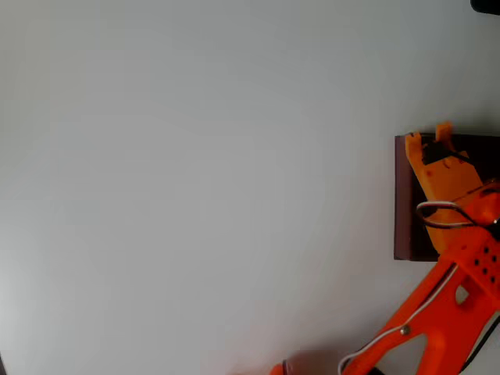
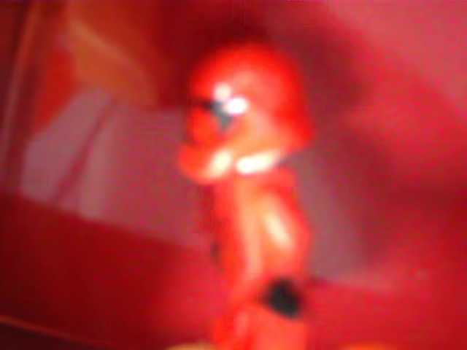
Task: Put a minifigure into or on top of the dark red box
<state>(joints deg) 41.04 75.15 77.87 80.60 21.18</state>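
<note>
Bare table (image 1: 195,180) lies open left of the dark red box (image 1: 405,199) in the overhead view.

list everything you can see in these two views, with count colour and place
dark red box: 1, dark maroon, right edge of the overhead view, on the table
minifigure: 1, red with a small dark part, blurred, close up in the middle of the wrist view
table: 1, pale grey-white, under everything
gripper: 1, orange, over the top end of the box in the overhead view; jaw state unclear
arm: 1, orange, lower right of the overhead view
</note>
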